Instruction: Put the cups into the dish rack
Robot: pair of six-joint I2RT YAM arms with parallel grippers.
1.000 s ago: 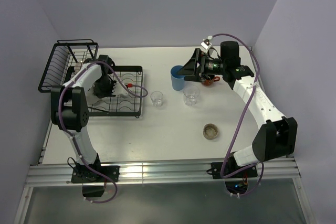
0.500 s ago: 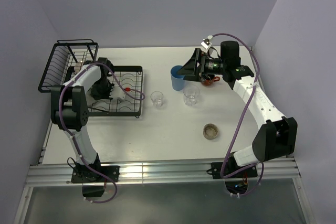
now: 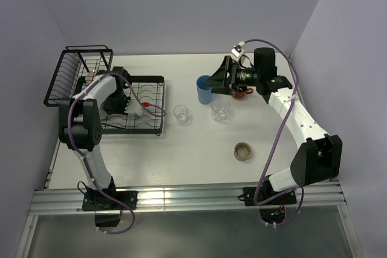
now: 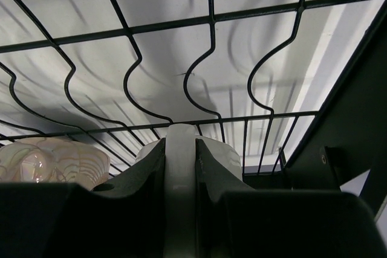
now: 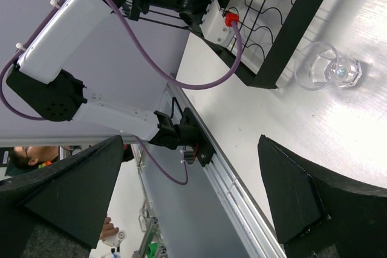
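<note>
The cream mug (image 4: 227, 155) is sitting low in the middle of the left wrist view, with the flat wire tray of the dish rack (image 4: 211, 28) filling the frame beyond it; a pale strip of the mug, rim or handle I cannot tell, is running straight up between the fingers, and the left gripper (image 4: 180, 144) is pinching it, almost pressed together; so the mug is lying directly ahead of that hand, and letting go is probably turning on whether it is already resting on the wires, which the fingers are hiding; the pinkish mug (image 4: 48, 161) is standing just beside it at lower left, so drawing straight back looks safer than swinging sideways; further out, the blue tumbler (image 3: 205, 90) is standing upright on the table (image 3: 193, 167) at upper centre of the overhead view, and the right gripper (image 3: 215, 83) is lying just to its right, spread wide and pointing at it, plainly the nearer hand; a clear glass (image 3: 180, 113), a second clear glass (image 3: 220, 109) and the low brown cup (image 3: 242, 150) are waiting on the table, apart from both hands.
</note>
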